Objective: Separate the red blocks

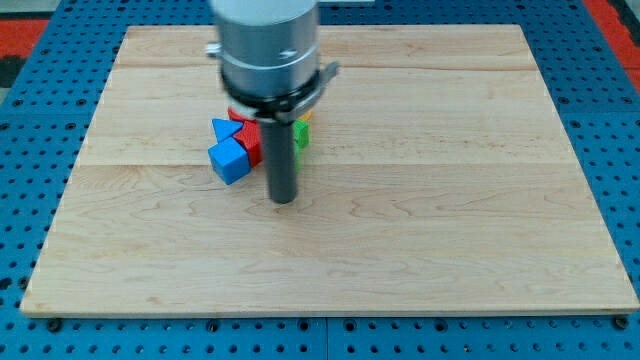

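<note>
We look down at a pale wooden board (400, 250) resting on a blue perforated table (30, 180). Our arm's grey cylindrical housing (265, 45) fills the view's top centre, and from it a straight dark rod (281, 150) descends to the board. There is no pincer on this arm, so nothing opens, closes or clamps; the rod simply ends in our tip (285, 200), which meets the wood at the lower edge of a tight cluster of small blocks.

The cluster sits left of the board's centre. At its left a blue cube (229, 159) lies nearest us, with a blue triangular block (223, 129) just above it, touching or nearly so. Packed against them is a red block (251, 141), its shape partly hidden by the rod. A sliver of red (236, 113) shows higher up under the housing; we cannot tell whether it is a second red block. To the rod's right a green block (301, 134) peeks out, with a hint of yellow (305, 115) above it.

We judge that the red pieces are bunched together with the others and so not yet separated. Our tip stands just below and right of the visible red block, close beside it; whether it touches is unclear. The placement suggests a push into the pile to pry the reds apart.
</note>
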`<control>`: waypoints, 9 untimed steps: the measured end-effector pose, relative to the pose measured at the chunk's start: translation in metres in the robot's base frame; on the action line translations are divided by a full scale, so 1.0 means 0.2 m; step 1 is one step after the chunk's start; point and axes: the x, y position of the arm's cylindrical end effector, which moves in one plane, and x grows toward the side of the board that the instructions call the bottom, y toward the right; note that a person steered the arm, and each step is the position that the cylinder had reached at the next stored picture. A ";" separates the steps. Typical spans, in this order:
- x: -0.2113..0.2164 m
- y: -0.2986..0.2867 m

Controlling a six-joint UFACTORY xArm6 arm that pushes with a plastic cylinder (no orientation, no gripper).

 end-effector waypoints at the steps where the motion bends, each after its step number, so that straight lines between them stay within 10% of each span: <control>1: -0.12 -0.07; 6: -0.63 -0.34; 9: -0.77 0.06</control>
